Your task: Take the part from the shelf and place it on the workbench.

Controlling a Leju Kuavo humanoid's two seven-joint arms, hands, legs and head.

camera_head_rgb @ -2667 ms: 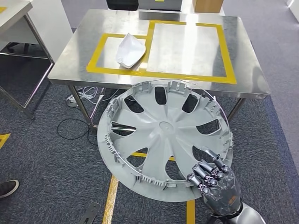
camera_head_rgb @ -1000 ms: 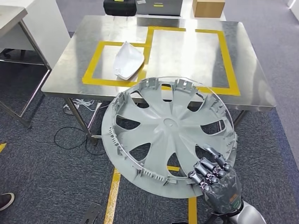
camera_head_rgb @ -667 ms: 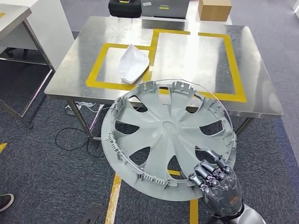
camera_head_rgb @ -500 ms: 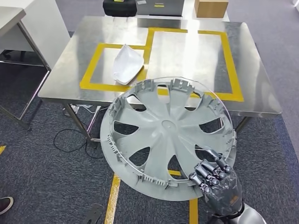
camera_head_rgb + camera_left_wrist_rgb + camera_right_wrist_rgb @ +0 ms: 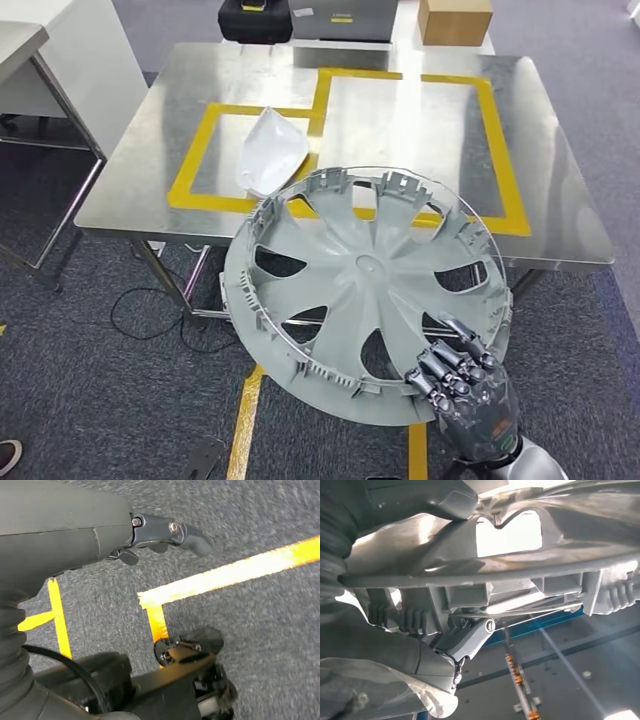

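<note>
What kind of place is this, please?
Probably a factory or workshop training area: a steel workbench marked with yellow tape rectangles, yellow floor lines on grey carpet, and a wheel cover held by the right hand.

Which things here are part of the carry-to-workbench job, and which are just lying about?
Job:
- grey wheel cover, gripped at its rim by the right hand
- steel workbench with yellow taped boxes

Lying about:
- white part on the bench
- black case
- cardboard box
- floor cables
</note>
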